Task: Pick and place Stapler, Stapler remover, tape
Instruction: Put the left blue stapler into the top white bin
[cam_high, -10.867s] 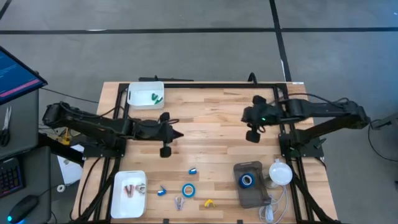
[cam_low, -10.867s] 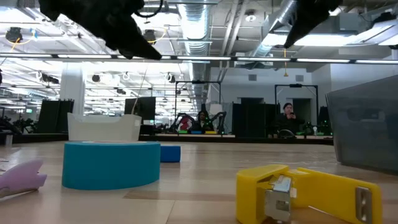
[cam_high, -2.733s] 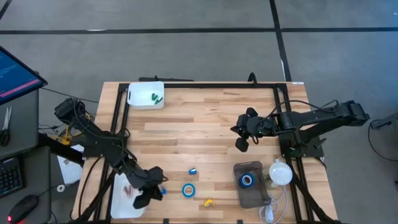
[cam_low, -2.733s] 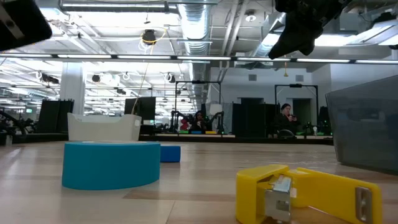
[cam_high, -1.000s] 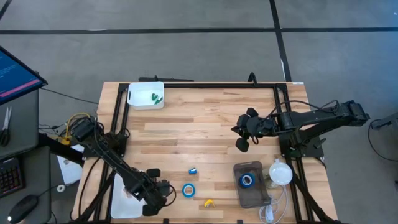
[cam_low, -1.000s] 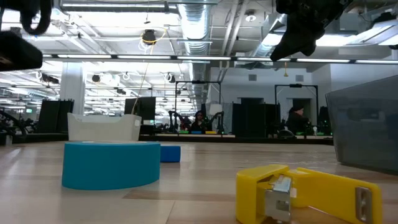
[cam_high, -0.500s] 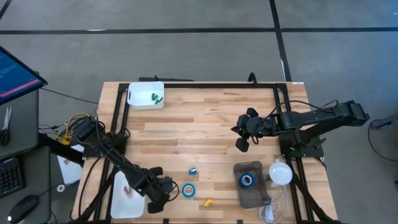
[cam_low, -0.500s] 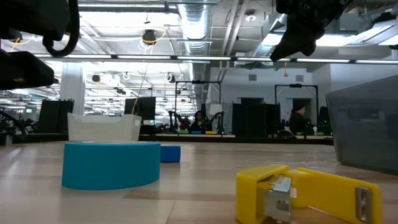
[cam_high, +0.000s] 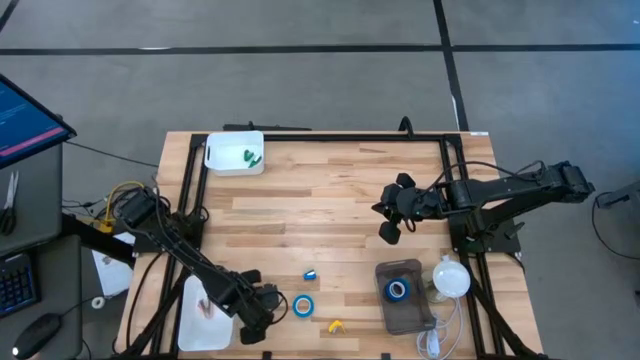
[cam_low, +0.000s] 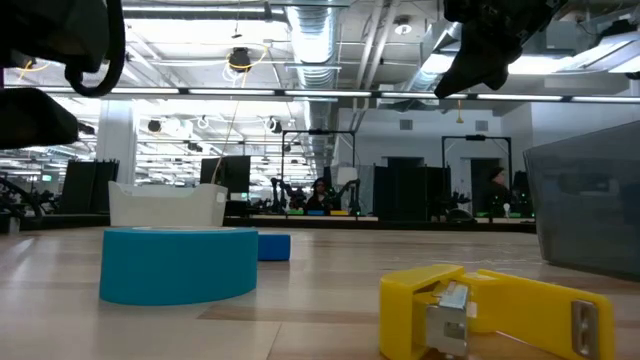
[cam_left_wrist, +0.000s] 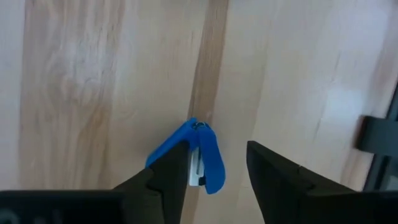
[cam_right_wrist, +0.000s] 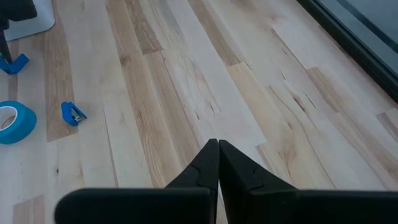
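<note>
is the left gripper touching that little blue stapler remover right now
Cannot tell. In the left wrist view the open left gripper straddles the blue stapler remover; one finger overlaps its edge, so neither contact nor gap shows plainly.

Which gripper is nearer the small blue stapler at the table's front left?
Left. The left gripper hangs right over the blue stapler, open fingers either side. The right gripper, shut, sits far off over the table's right middle.

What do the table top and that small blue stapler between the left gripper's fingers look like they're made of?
The table top looks like pale wood planks, with visible grain and seams. The blue stapler looks like glossy moulded plastic with a small metal-looking part at its mouth; that part is hard to tell.
</note>
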